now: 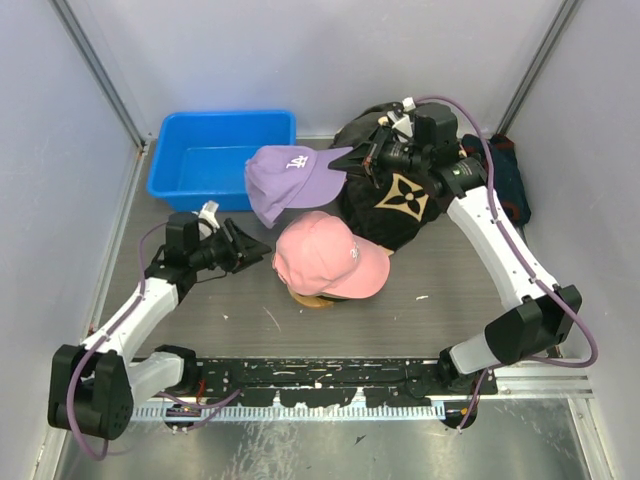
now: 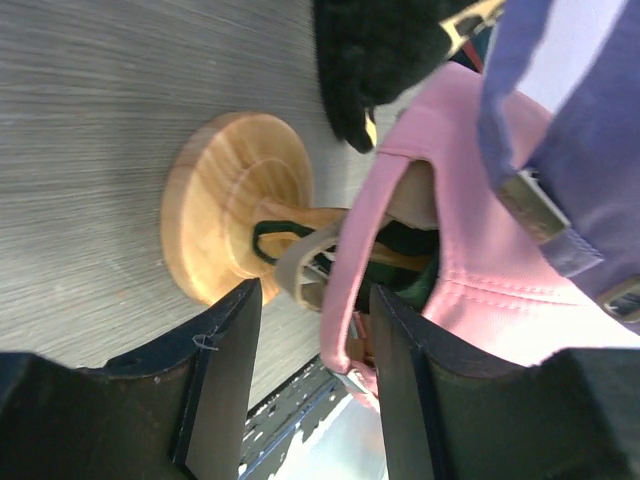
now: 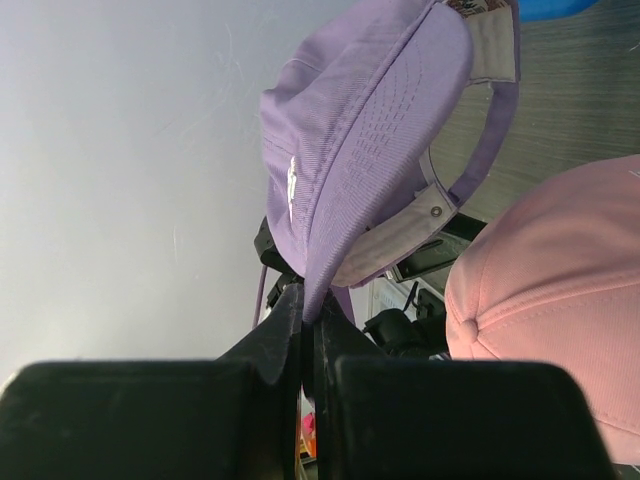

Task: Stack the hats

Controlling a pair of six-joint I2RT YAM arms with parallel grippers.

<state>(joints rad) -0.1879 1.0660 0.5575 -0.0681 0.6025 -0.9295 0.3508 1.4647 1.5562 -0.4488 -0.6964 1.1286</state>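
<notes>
A pink hat [image 1: 325,255] sits on a wooden stand [image 2: 225,195] on the table [image 1: 450,275]. The right pincer [image 1: 360,158] is clenched on the brim of a purple hat [image 1: 288,178], holding it aloft just behind the pink hat. The left pincer [image 1: 255,250] hangs released just left of the pink hat, facing its back edge.

Four caps [image 1: 325,255] incl. lavender cap [image 1: 290,178]; one bin [image 1: 220,118]; one stand [image 2: 225,200]; one cloth [image 1: 370,222].
</notes>
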